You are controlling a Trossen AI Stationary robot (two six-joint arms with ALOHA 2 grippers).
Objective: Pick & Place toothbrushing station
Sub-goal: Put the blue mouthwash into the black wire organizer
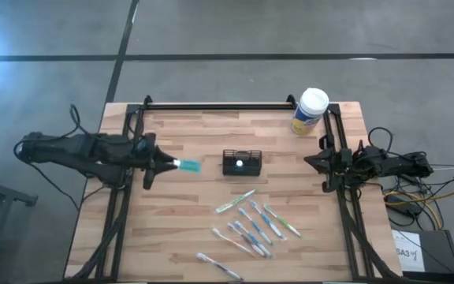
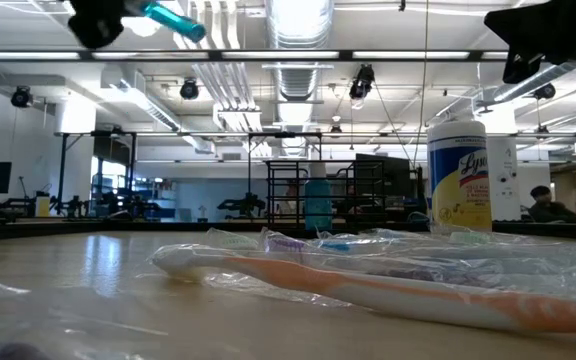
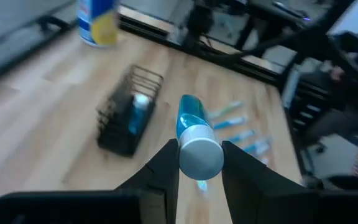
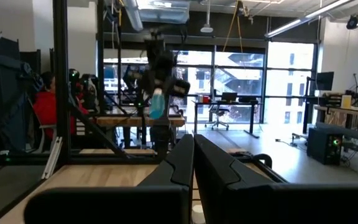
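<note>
The toothbrushing station is a small black mesh caddy (image 1: 241,162) standing on the wooden table's middle, with something blue and white inside; it also shows in the left wrist view (image 3: 128,119). My left gripper (image 1: 172,164) hovers left of the caddy, high above the table, shut on a teal bottle. Several toothbrushes (image 1: 252,225) lie on the table nearer the front edge. My right gripper (image 1: 315,161) is shut and empty at the table's right side. My left gripper pinches the bottle's white cap end (image 3: 199,154) between its two fingers (image 3: 166,167). The fingers come roughly level from the table's left and lie along the bottle. The teal body (image 3: 190,115) sticks out past the fingertips toward the caddy, lifted clear of the table.
A white-lidded, yellow-labelled round canister (image 1: 310,110) stands at the far right of the table. A black frame rail (image 1: 219,105) runs along the far edge and down both sides. One toothbrush (image 2: 368,282) lies close to the low camera.
</note>
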